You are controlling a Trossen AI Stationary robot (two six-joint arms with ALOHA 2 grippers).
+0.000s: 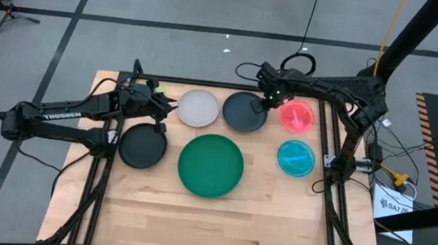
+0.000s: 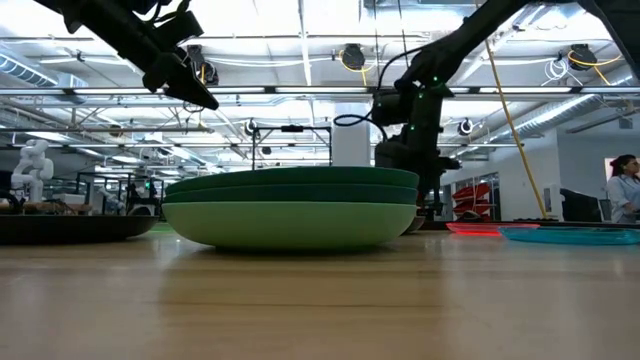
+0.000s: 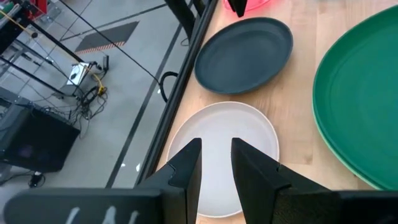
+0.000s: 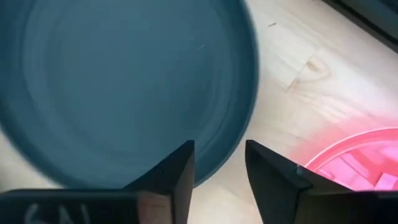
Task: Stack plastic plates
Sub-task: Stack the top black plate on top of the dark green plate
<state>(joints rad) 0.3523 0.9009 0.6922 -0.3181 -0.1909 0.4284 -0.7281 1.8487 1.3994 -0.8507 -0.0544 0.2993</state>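
I am seeing the right gripper (image 1: 269, 100) reaching in over the edge of the dark grey plate (image 1: 244, 111), fingers parted and grasping nothing (the rim is lying just past the fingertips). The left gripper (image 1: 165, 107) is hovering beside the white plate (image 1: 198, 108), its fingers standing a little apart, empty. The green stack (image 1: 211, 165) is sitting nearer the table's front than the dark grey plate, smooth and round. The black plate (image 1: 142, 145) is lying left of that stack; the translucent red plate (image 1: 298, 115) and cyan plate (image 1: 296, 157) are lying right.
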